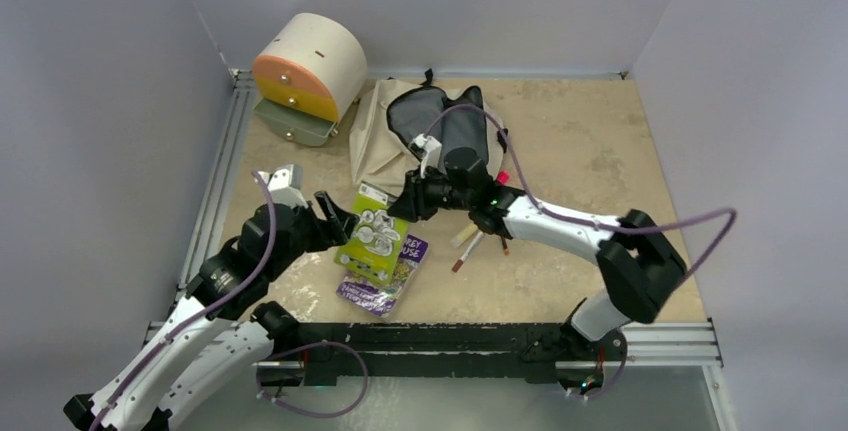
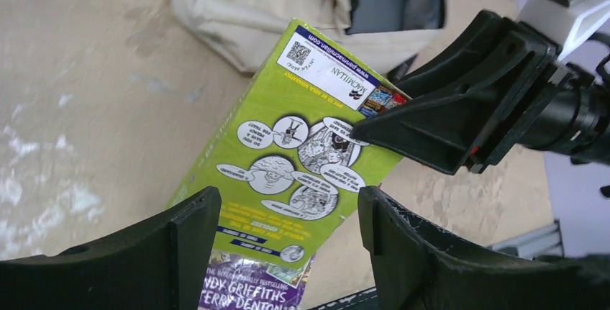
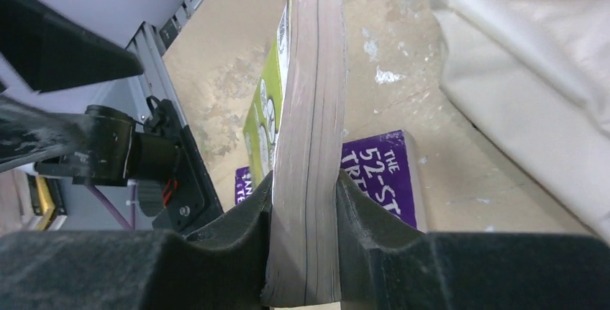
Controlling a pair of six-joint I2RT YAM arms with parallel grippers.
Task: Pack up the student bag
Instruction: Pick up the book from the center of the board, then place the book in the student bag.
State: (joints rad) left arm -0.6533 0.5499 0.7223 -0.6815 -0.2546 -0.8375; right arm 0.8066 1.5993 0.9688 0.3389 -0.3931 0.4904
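So far: purple book (image 1: 385, 291) and pens (image 1: 470, 241) lie outside.
Student bag (image 1: 385, 136): open, just beyond them.
My right gripper (image 3: 303, 188): clamped on the green paperback (image 3: 309, 108).
My left gripper (image 2: 288, 202): spread, empty.

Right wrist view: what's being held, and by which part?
The green book, by its page edge; the right gripper has its jaws pinching both covers.

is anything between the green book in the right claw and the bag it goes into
Nothing visible does. The right claw grips the green book right beside the student bag, only bare table between them. The purple book and pens lie nearer the arms, off that path.
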